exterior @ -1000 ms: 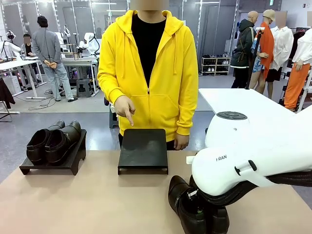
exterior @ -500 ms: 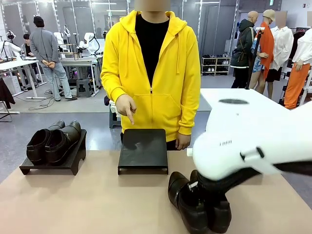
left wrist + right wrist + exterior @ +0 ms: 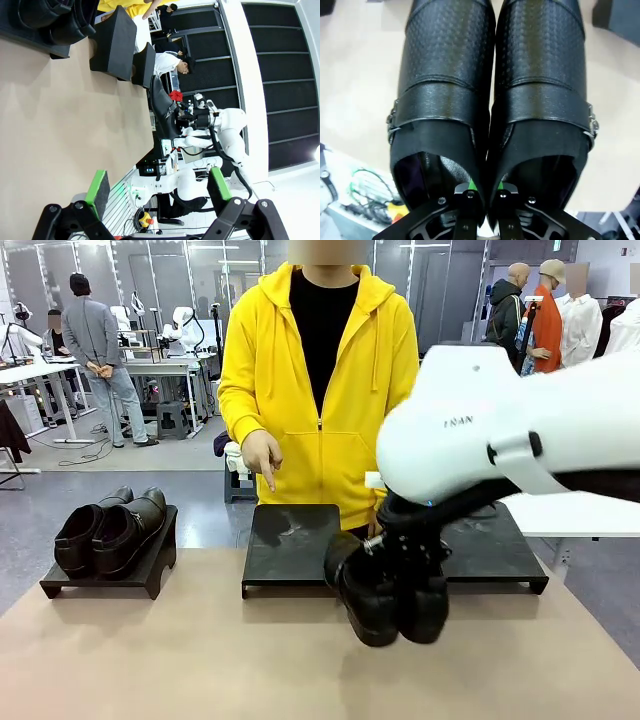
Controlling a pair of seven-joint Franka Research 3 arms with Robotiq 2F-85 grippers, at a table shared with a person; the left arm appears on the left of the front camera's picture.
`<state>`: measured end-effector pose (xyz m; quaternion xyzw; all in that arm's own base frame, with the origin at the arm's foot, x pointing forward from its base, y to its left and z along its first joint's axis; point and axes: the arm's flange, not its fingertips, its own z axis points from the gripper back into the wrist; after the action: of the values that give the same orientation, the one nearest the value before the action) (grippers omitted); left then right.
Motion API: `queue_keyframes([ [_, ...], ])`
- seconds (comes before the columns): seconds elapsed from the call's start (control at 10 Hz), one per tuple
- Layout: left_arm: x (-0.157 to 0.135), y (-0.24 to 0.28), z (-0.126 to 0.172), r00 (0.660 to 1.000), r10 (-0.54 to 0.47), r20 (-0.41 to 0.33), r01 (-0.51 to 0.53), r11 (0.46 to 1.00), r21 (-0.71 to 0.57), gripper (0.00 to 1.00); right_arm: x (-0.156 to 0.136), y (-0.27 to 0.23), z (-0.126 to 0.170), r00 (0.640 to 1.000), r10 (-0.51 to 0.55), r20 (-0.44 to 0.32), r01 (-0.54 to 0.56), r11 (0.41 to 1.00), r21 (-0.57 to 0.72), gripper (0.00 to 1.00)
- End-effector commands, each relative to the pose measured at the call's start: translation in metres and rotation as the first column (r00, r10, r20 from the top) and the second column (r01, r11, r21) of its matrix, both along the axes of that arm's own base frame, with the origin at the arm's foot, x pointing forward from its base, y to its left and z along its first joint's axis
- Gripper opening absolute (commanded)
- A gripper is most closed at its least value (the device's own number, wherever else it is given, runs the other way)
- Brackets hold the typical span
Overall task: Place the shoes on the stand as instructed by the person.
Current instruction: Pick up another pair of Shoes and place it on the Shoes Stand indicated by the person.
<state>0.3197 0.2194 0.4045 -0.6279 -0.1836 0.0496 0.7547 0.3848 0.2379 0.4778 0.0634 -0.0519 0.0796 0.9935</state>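
The 2 black shoes (image 3: 445,100) are gleaming like polished leather, their toes showing a fine pebbled grain and small metal buckles (image 3: 591,125) glinting. The stands (image 3: 293,540) are looking matt, the table (image 3: 150,660) smooth and dull, the hoodie (image 3: 270,370) soft cloth.

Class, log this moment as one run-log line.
right gripper: shut on black shoes, above table | left gripper: open | person's hand: points at middle stand | other black shoes: on left stand

The jaws clamp the black shoes (image 3: 445,115) by their inner sides.
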Motion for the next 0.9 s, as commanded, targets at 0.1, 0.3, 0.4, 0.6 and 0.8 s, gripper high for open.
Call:
queue_keyframes([
  [0.1, -0.004, -0.001, 0.001, 1.000, -0.008, 0.013, 0.008, 1.000, -0.008, 1.00, 0.033, 0.036, 0.032, 0.996, -0.053, 0.077, 0.051, 0.998, 0.036, 0.08],
  [0.3, -0.004, -0.001, 0.001, 1.000, -0.008, 0.013, 0.008, 1.000, -0.008, 1.00, 0.048, 0.065, 0.041, 0.974, -0.091, 0.207, 0.087, 0.996, 0.030, 0.08],
  [0.4, -0.004, -0.001, 0.001, 1.000, -0.008, 0.013, 0.008, 1.000, -0.008, 1.00, 0.057, 0.079, 0.040, 0.970, -0.090, 0.225, 0.081, 0.996, 0.048, 0.08],
  [0.6, -0.004, -0.001, 0.001, 1.000, -0.008, 0.013, 0.008, 1.000, -0.008, 1.00, 0.080, 0.101, 0.036, 0.958, -0.093, 0.272, 0.082, 0.995, 0.052, 0.08],
  [0.8, -0.004, -0.001, 0.001, 1.000, -0.008, 0.013, 0.008, 1.000, -0.008, 1.00, 0.105, 0.122, 0.028, 0.946, -0.106, 0.308, 0.090, 0.994, 0.063, 0.08],
])
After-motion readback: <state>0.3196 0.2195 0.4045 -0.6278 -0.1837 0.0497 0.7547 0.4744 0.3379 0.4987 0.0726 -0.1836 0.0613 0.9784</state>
